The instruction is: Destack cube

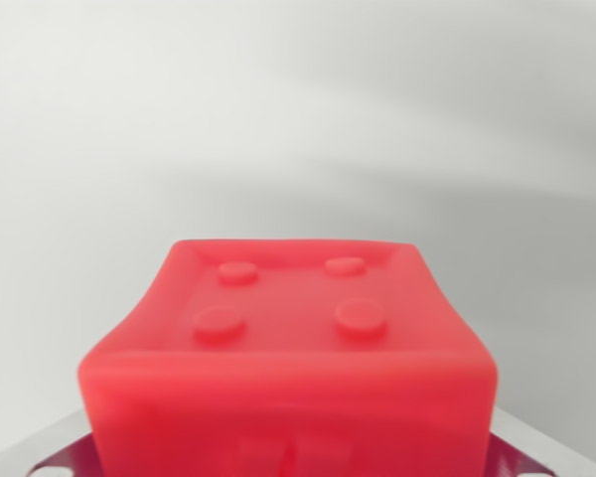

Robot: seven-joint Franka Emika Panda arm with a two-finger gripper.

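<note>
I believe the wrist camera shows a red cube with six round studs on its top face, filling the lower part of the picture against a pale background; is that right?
Not quite: the red cube has four round studs on its top face, not six, as the wrist view shows. The rest holds: it fills the lower part of the picture against a pale background.

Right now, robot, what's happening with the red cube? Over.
Red cube close up, four studs on top. Gripper fingers not clear in view; state unknown. Pale blurred background, nothing in the way.

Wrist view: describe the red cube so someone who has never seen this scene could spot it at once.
A plain pale grey surface fills the upper picture. Low in the middle sits the red cube, filling most of the lower frame. It is the only coloured object, with four round studs on its top face.
</note>
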